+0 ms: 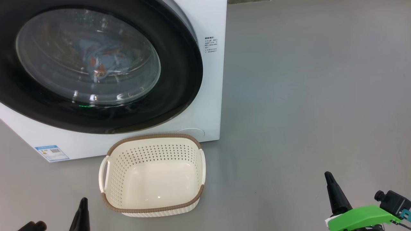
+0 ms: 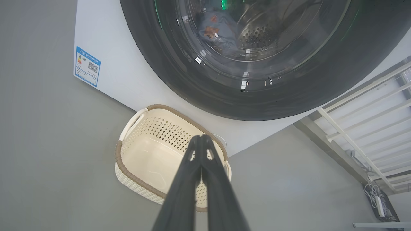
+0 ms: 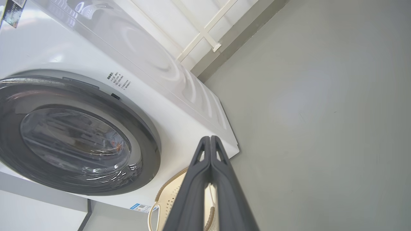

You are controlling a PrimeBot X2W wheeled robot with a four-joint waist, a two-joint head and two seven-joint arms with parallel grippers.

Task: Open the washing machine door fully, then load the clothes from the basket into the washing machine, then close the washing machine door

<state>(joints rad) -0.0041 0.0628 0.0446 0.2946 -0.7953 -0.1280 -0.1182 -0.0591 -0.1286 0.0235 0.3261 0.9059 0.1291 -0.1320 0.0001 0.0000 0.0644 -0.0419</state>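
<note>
Clothes (image 1: 99,64) behind seemingly closed door (image 1: 180,80)

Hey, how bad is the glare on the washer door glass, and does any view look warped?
Head view: bright glints streak the washing machine door, but the clothes show dimly through it. Left wrist view: glints sit low, clothes clearer. Right wrist view: glass mostly reflections, wide lens bows the washing machine.

Remote view: I am looking along my left end effector (image 2: 201,138), fingers pressed together, over the basket (image 2: 119,160) sitting on the floor just beside the washing machine (image 2: 109,77); the clothes (image 2: 218,30) are lying behind the washing machine door (image 2: 179,89) glass.
</note>
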